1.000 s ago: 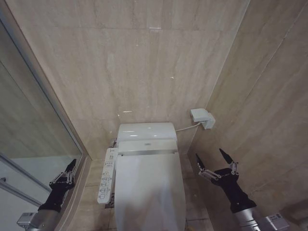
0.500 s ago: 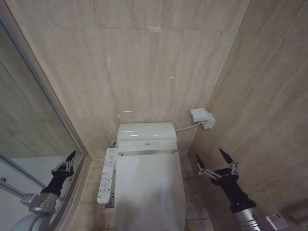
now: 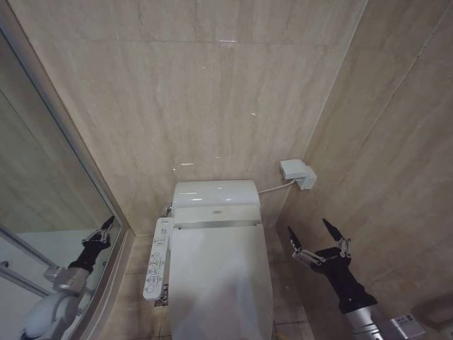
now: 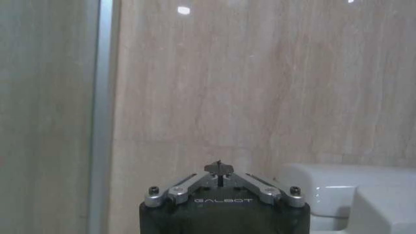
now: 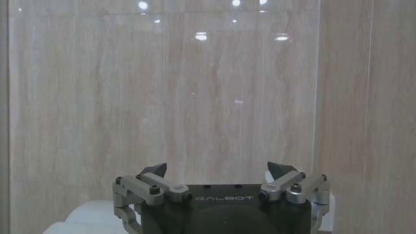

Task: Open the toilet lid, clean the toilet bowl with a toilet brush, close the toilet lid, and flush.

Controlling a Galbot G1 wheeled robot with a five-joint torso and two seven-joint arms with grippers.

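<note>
The toilet lid (image 3: pixel 219 280) is white and glossy and lies shut over the seat, so the toilet bowl is hidden beneath it. Behind it rises the white tank (image 3: pixel 216 193), whose corner also shows in the left wrist view as the tank (image 4: pixel 351 195). My left gripper (image 3: pixel 100 231) hangs to the left of the toilet, close to the glass partition; its fingers (image 4: pixel 219 168) meet at a point and hold nothing. My right gripper (image 3: pixel 309 228) floats to the right of the lid near the side wall, open and empty, also seen as the right gripper (image 5: pixel 217 169). The toilet brush is out of view.
A white control panel (image 3: pixel 157 265) with several buttons runs along the toilet's left side. A white wall box (image 3: pixel 297 173) with a cable sits right of the tank. A framed glass partition (image 3: pixel 64 142) bounds the left; beige tiled walls close in behind and right.
My left arm has swung down and outward toward the glass partition, its elbow now showing at the lower left. The right arm and the lid have not moved.
</note>
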